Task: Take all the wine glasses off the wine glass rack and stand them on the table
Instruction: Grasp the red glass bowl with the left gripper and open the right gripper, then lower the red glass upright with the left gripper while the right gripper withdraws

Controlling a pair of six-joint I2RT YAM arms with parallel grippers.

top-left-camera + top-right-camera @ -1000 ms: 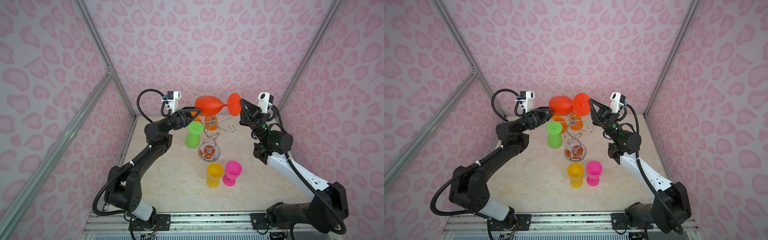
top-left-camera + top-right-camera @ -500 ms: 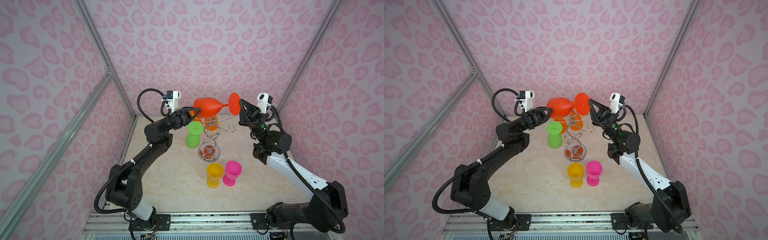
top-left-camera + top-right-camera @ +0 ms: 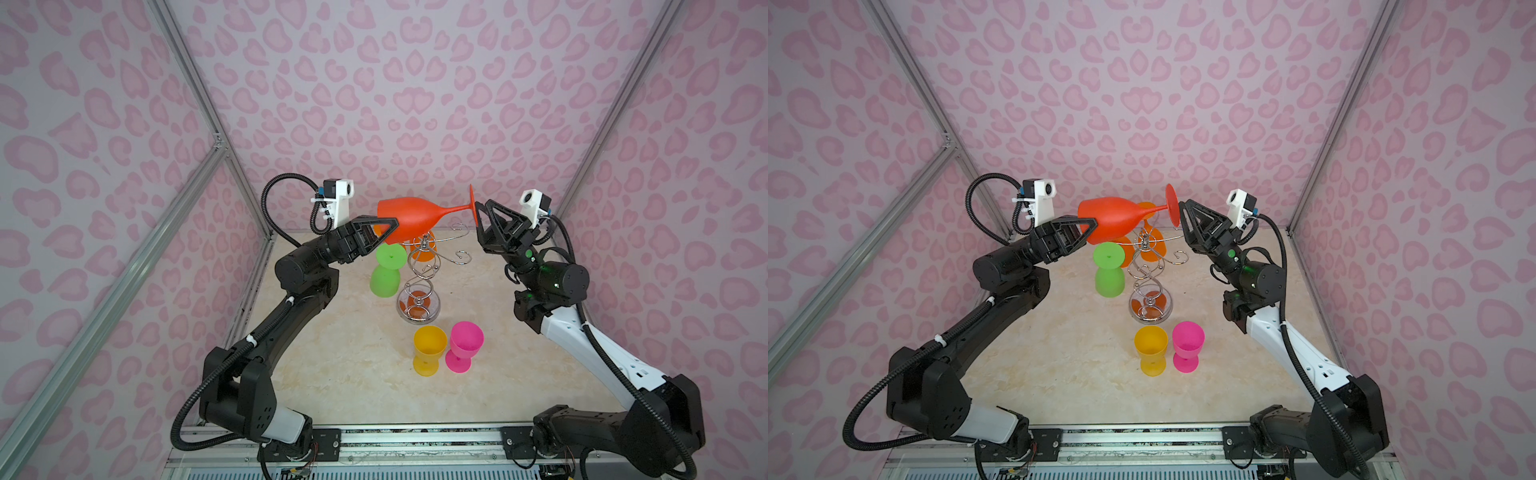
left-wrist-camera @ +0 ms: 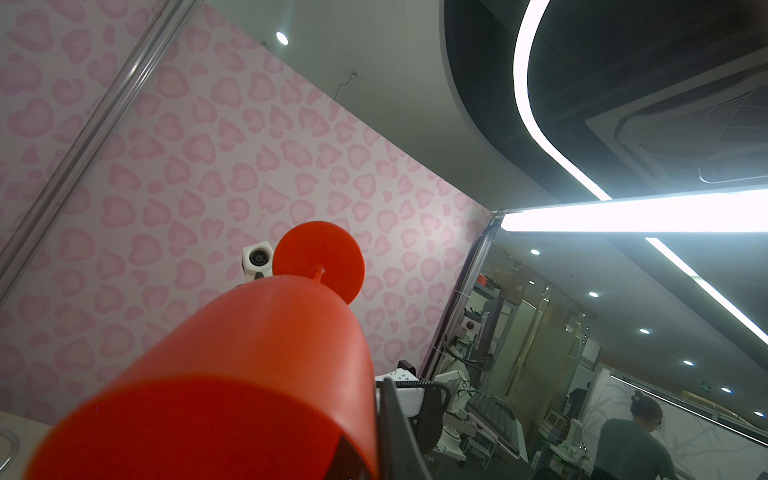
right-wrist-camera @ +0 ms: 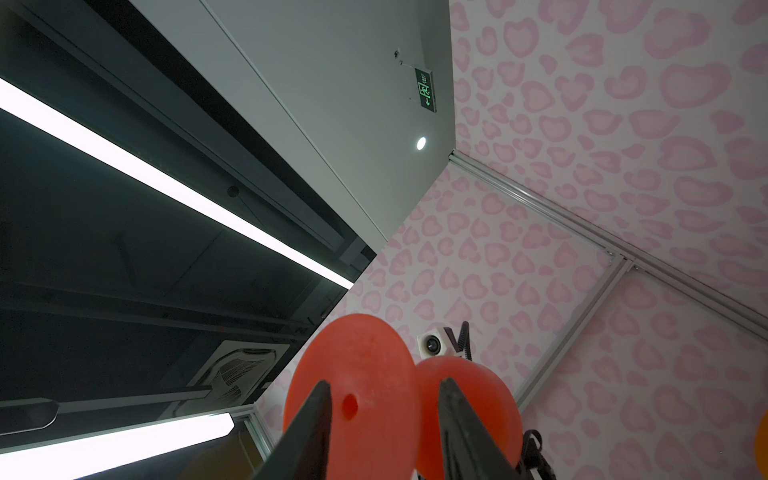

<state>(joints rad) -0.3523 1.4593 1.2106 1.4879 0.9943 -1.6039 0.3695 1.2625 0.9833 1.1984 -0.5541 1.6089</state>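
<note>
A red wine glass (image 3: 411,218) (image 3: 1117,220) lies on its side in the air above the chrome wine glass rack (image 3: 422,270) (image 3: 1146,270), clear of its hooks. My left gripper (image 3: 392,227) (image 3: 1094,227) is shut on the wall of the bowl at its rim. In the left wrist view the red bowl (image 4: 249,353) fills the lower frame, with one finger (image 4: 395,436) against its outside. My right gripper (image 3: 478,220) (image 3: 1183,222) stands open just behind the glass's foot (image 5: 353,395). Its fingertips (image 5: 322,384) flank the foot without pinching it.
A green glass (image 3: 386,270) hangs upside down on the rack's left side, and orange glasses (image 3: 428,245) hang at the back. A yellow glass (image 3: 429,349) and a pink glass (image 3: 463,345) stand upright on the beige table in front of the rack. Pink patterned walls enclose the space.
My left gripper has shut on the red glass's bowl. My right gripper has opened and let go of the foot. The glass has shifted slightly left.
</note>
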